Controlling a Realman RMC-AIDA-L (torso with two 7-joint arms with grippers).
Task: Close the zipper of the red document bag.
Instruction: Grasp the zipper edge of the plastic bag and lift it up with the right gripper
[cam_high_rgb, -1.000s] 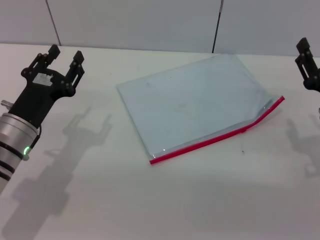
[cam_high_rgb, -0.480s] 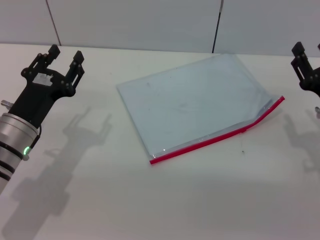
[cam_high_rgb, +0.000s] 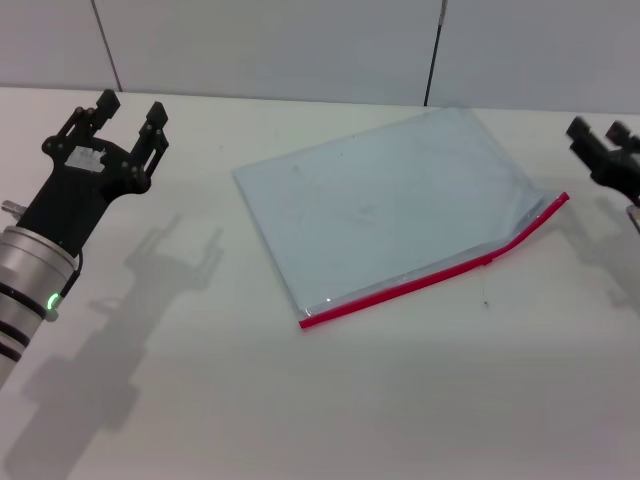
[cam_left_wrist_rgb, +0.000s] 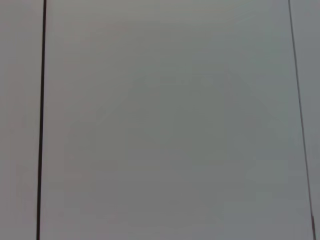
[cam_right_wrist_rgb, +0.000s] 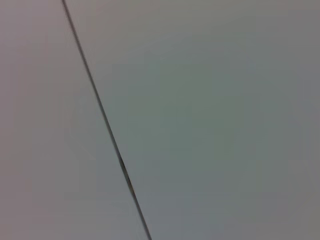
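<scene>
The red document bag (cam_high_rgb: 390, 205) is laid flat on the white table (cam_high_rgb: 300, 400), with the zipper (cam_high_rgb: 436, 272) along its near long edge, slanting up toward the robot's right. The right gripper (cam_high_rgb: 598, 140), spread open and holding nothing, is coming down just past the zipper's raised end, so it's clearly nearer. The left gripper (cam_high_rgb: 125, 115), also open and empty, is kept well away.

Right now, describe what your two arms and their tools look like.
The left tool is black, a skeletal linkage frame with two blocky-tipped fingers and a small pale label on its body. Behind it comes a black wrist, then a silver metal cylinder with dark rings and a small green light. The right tool is black too, with the same blocky tips; its arm is out of view.
</scene>
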